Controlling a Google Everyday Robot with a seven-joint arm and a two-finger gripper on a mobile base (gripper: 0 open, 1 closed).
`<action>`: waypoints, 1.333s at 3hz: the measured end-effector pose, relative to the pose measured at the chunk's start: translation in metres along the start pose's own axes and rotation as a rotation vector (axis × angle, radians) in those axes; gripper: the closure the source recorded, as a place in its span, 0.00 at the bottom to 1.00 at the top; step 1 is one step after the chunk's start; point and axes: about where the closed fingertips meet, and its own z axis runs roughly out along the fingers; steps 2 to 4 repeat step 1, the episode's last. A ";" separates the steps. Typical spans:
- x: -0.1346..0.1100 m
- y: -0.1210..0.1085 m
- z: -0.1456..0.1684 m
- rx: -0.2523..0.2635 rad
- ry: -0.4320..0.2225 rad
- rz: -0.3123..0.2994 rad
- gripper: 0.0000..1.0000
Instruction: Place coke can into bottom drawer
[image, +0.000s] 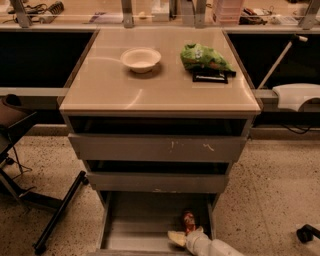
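Note:
The coke can (188, 220), red with a silver top, lies on its side inside the open bottom drawer (135, 225), on its floor near the right wall. My gripper (183, 236) reaches into the drawer from the lower right on a white arm (215, 247). It sits right at the can's front side, low over the drawer floor. The can's lower part is hidden behind the gripper.
On the cabinet top are a white bowl (141, 59), a green chip bag (205, 57) and a black flat object (210, 76). The scratched top drawer front (157, 148) and the middle drawer front (157, 181) overhang the open drawer. A black chair base (55, 215) stands left.

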 end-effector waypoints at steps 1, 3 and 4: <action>0.000 0.000 0.000 0.000 0.000 0.000 0.00; 0.000 0.000 0.000 0.000 0.000 0.000 0.00; 0.000 0.000 0.000 0.000 0.000 0.000 0.00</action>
